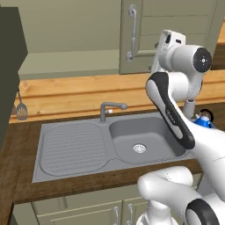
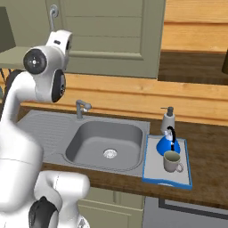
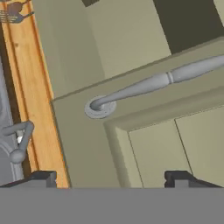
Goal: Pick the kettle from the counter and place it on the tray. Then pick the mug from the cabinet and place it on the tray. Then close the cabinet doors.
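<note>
With the kettle (image 2: 168, 143) and mug (image 2: 172, 161) on the tray (image 2: 151, 173), I see my claw (image 3: 111, 177) spread wide, empty, facing the cabinet door's handle (image 3: 148, 85).

Arm rises from the base, elbow bent high, forearm reaching up and forward. The white wrist and hand sit raised at the top of the arm in both base views. Gripper (image 3: 111, 178) jaws stand wide apart in the hand view; the two dark fingertips (image 3: 43, 177) show at the lower left and lower right, with nothing between them. No object held.
</note>
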Robot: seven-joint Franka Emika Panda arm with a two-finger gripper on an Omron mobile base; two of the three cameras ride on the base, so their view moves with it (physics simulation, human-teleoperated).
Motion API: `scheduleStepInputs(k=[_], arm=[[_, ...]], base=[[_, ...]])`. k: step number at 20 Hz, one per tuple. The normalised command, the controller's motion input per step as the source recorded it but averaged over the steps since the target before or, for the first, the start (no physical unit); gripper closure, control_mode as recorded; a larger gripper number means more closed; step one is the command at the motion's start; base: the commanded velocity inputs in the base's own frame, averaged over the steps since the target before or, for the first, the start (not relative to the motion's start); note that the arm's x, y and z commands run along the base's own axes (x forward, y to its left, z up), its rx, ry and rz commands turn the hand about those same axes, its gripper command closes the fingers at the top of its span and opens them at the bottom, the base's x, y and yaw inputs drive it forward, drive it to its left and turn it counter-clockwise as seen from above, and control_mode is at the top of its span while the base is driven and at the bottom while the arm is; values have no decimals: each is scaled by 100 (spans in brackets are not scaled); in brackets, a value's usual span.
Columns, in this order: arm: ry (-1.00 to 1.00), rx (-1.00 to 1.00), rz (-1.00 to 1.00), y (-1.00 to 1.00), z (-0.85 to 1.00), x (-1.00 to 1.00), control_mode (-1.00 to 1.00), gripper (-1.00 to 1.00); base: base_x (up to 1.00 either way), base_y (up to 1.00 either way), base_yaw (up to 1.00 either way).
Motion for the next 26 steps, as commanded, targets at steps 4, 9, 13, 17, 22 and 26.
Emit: scheduleStepInputs(k=[4, 9, 13, 17, 22, 26], arm=[[0, 47, -26, 1, 13, -86, -100, -100], [0, 54, -30, 0, 6, -80, -100, -100], [-2, 43, -21, 1, 0, -72, -100, -100], [-1, 35, -16, 3, 0, -60, -100, -100], [-3, 39, -14, 0, 1, -57, -100, -100], [0, 43, -8, 0, 10, -61, -100, -100]], base=[[0, 0, 0], [0, 0, 0], [0, 0, 0], [0, 0, 0], [0, 0, 0], [0, 0, 0]])
